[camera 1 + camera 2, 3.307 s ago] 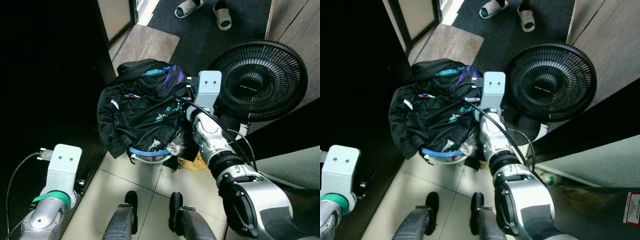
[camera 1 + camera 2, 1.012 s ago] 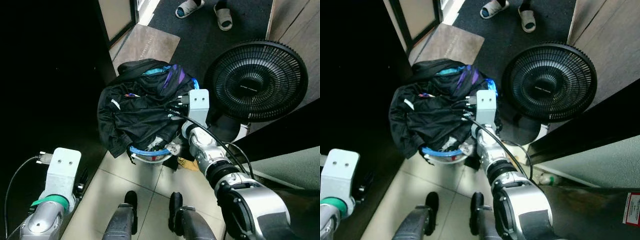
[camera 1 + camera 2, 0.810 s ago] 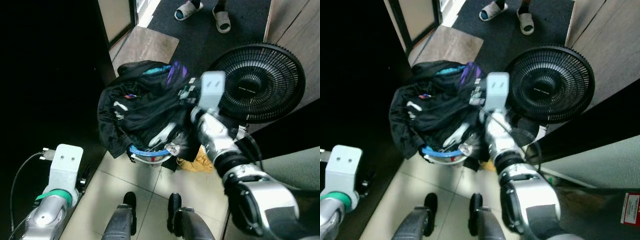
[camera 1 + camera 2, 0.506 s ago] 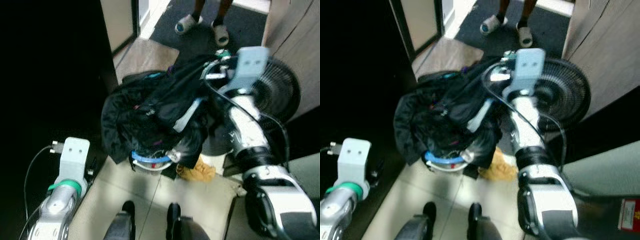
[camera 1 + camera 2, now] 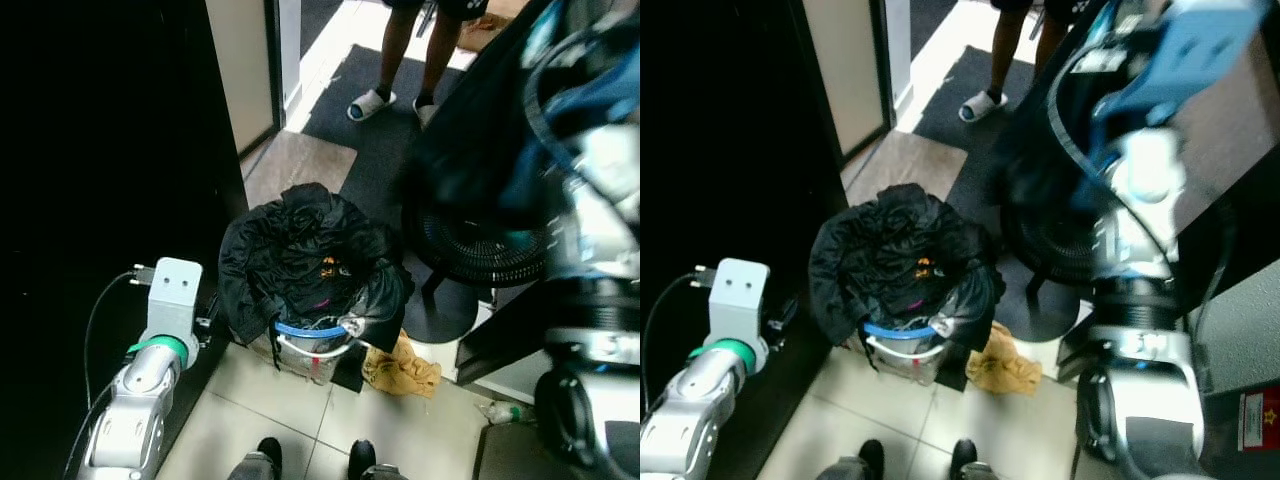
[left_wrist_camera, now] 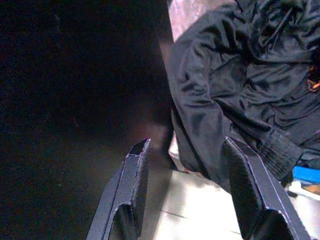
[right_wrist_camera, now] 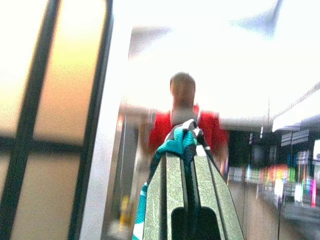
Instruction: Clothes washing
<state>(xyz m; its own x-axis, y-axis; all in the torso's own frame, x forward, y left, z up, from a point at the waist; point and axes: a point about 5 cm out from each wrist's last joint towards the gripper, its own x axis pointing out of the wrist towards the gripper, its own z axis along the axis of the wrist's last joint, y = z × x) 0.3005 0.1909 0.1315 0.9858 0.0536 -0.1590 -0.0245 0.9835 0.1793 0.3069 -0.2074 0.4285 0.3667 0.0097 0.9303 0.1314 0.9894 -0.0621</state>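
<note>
teal-trimmed garment pinched in raised right pincer; left pincer agape, empty

My right gripper, down on the heaped clothes a few seconds ago, is now raised high, pinching a teal-trimmed dark garment lifted clear of the laundry basket; a yellow cloth on the floor beside it is now uncovered

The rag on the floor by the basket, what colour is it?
Mustard yellow rag, clearest in the left eye view.
</note>
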